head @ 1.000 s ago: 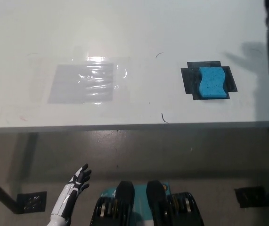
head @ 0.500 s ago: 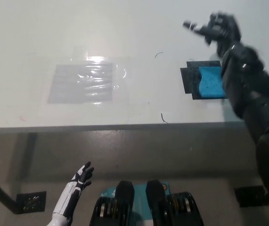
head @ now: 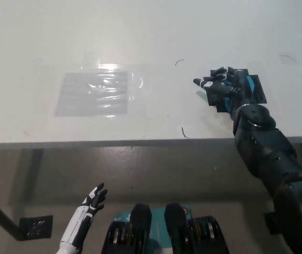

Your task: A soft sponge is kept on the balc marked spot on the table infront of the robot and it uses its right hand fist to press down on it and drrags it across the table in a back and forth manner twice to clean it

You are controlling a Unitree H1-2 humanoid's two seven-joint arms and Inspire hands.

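A blue sponge (head: 252,84) lies on the black marked spot (head: 260,96) at the right of the white table (head: 140,32). My black right hand (head: 223,88) is low over the sponge and covers most of it, so only blue slivers show around it. Its fingers are loosely bent and apart, and they point left past the mark's edge. I cannot tell whether the hand touches the sponge. My white left hand (head: 90,205) rests below the table's front edge at the lower left, with its fingers spread and nothing in it.
A shiny clear sheet (head: 92,93) is stuck flat on the table left of centre. Small dark pen marks (head: 184,133) sit near the table's front edge (head: 140,142). A black plate (head: 34,227) lies on the floor at lower left.
My right arm came in from the right, high above the table, then dropped down low over the sponge. The left hand has barely moved.
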